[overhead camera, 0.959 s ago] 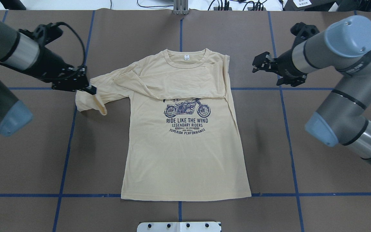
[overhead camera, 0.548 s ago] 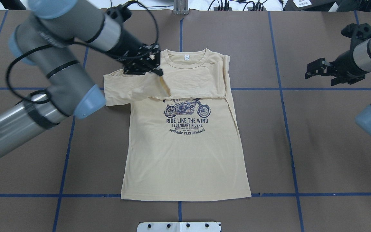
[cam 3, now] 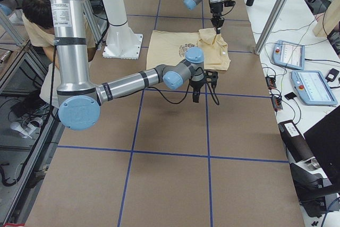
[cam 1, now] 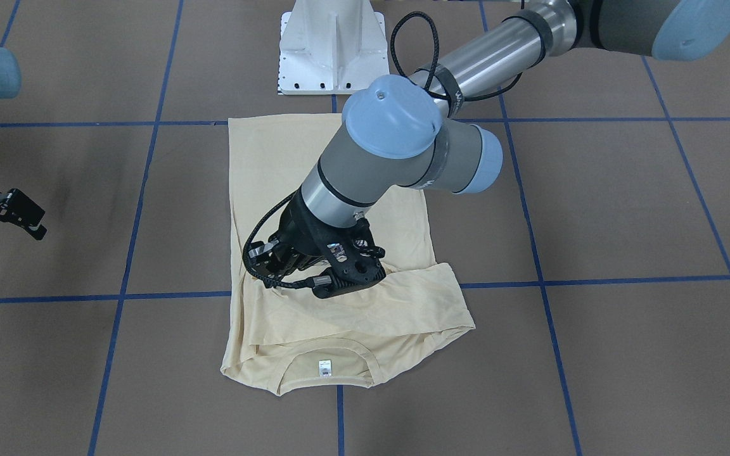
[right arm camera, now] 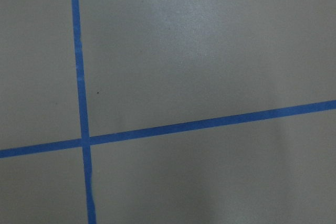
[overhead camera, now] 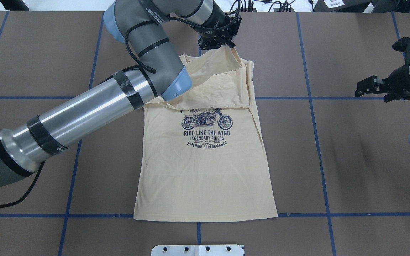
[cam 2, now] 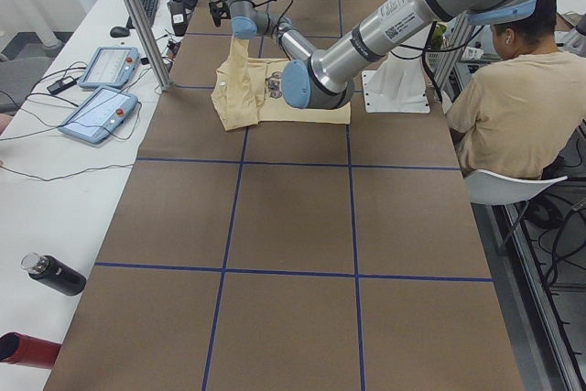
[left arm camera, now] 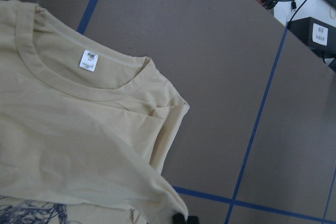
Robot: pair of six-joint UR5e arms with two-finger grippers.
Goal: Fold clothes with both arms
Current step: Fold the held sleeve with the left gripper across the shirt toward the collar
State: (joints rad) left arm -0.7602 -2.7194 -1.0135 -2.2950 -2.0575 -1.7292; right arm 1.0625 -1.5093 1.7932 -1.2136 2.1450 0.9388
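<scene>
The sleeve has been drawn across the chest by the left gripper, clamped on its cuff, to fold it inward. The T-shirt lies at the table's middle, collar toward the far edge. The right gripper is held open and empty near the right edge.

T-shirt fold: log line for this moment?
left gripper: shut on sleeve, raised over T-shirt | right gripper: open, clear of cloth

Brown table — cream T-shirt atop
</scene>
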